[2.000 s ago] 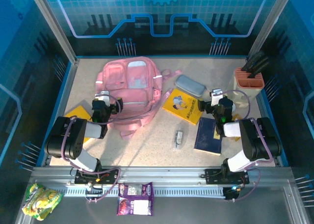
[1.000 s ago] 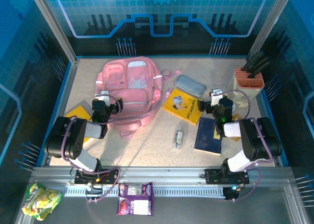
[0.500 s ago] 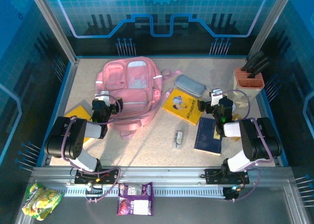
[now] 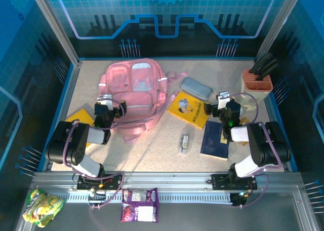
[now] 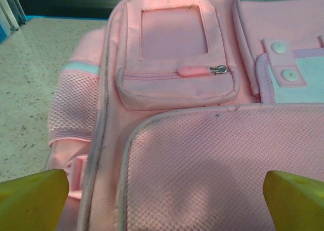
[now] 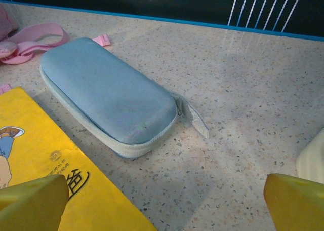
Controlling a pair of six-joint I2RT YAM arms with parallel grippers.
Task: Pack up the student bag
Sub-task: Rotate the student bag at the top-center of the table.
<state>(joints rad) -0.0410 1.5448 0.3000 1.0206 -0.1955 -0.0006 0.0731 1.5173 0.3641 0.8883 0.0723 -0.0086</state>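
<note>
The student bag (image 4: 132, 89), a pink backpack, lies flat at the back left of the table. My left gripper (image 4: 105, 105) hovers open over its near edge. In the left wrist view the bag's mesh front panel (image 5: 212, 160) and small zipped pocket (image 5: 174, 64) lie ahead, with nothing between the yellow fingertips (image 5: 33, 198) of the left gripper (image 5: 167, 200). My right gripper (image 4: 224, 103) stands open near a yellow book (image 4: 188, 109) and a grey pencil case (image 4: 196, 88). In the right wrist view the pencil case (image 6: 106, 94) lies ahead of the open right gripper (image 6: 167, 200), apart from it.
A dark blue book (image 4: 215, 140) and a small grey object (image 4: 185, 141) lie at centre right. A pink pen holder (image 4: 257, 84) stands at the back right. A yellow item (image 4: 81, 117) lies beside the left arm. Snack packets (image 4: 139, 204) sit on the front rail.
</note>
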